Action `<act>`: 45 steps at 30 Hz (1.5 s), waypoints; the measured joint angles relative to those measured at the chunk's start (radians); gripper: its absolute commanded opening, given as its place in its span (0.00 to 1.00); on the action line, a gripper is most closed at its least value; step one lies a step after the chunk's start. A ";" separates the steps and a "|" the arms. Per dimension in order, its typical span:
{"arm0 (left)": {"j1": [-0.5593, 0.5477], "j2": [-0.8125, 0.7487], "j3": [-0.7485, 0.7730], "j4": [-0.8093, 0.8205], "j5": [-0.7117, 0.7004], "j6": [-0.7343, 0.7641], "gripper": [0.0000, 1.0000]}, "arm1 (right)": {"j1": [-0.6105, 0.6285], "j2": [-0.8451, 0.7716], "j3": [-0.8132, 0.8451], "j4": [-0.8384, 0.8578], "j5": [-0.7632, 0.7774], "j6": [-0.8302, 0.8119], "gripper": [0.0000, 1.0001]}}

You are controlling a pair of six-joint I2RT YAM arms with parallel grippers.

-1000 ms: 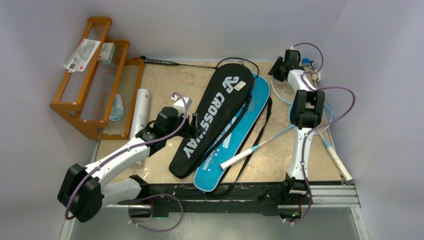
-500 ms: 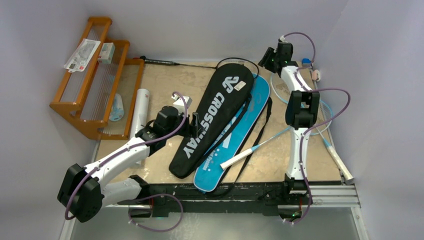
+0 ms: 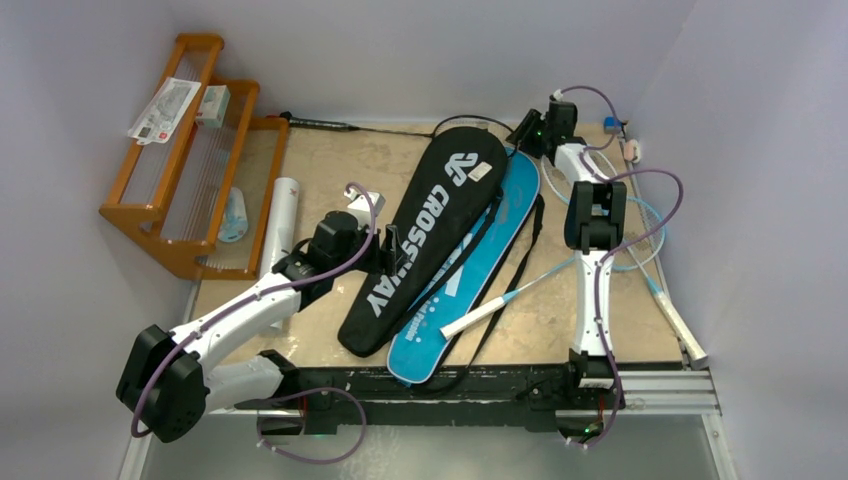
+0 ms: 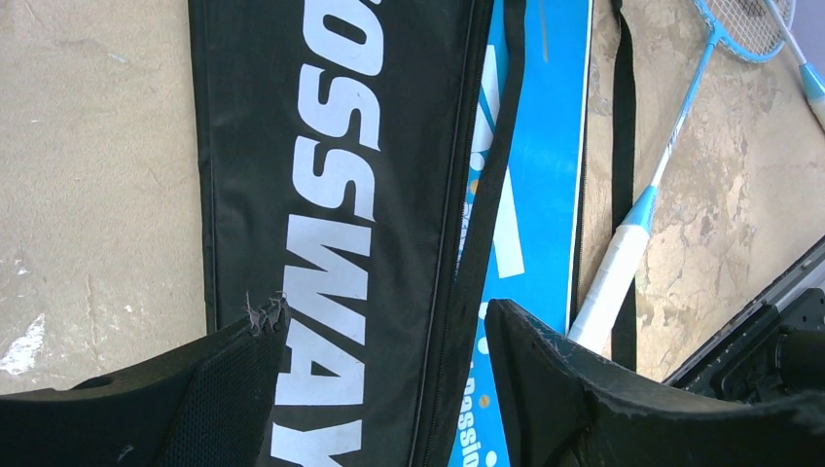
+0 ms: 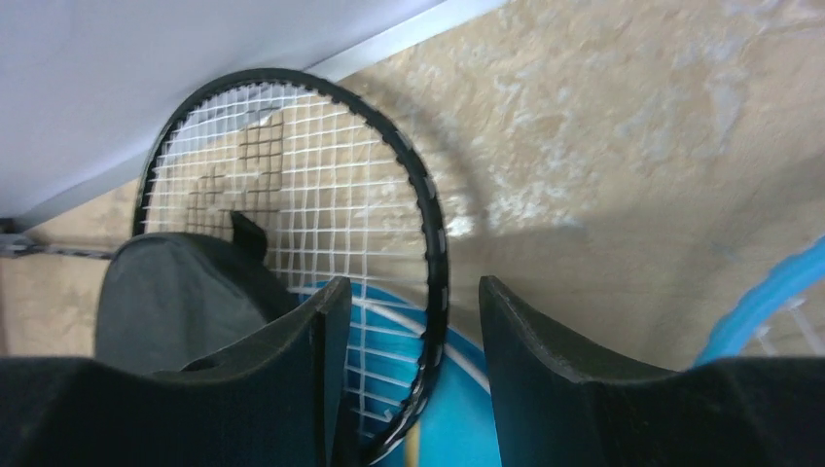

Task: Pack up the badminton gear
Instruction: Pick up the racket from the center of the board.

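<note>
The left hand is open over the narrow end of the black CROSSWAY cover, which lies partly on the blue cover in the middle of the worktop. The right hand, fingers apart and holding nothing, straddles the rim of the black racket at the far edge.

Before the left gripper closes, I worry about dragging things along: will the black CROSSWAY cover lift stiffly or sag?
Probably sags: the black CROSSWAY cover looks like thin, flat fabric, so it likely droops either side of the open left gripper. It overlaps the blue cover, so pushing it may shift that too.
</note>
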 measured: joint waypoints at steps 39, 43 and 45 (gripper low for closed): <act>0.000 0.029 0.011 0.008 0.027 -0.002 0.71 | -0.149 -0.469 -0.294 0.298 -0.298 0.222 0.00; 0.000 0.029 0.010 0.010 0.029 -0.002 0.71 | -0.226 -0.543 -0.336 0.298 -0.307 0.231 0.00; 0.000 0.028 0.007 0.013 0.029 -0.002 0.71 | -0.264 -0.571 -0.351 0.293 -0.316 0.234 0.00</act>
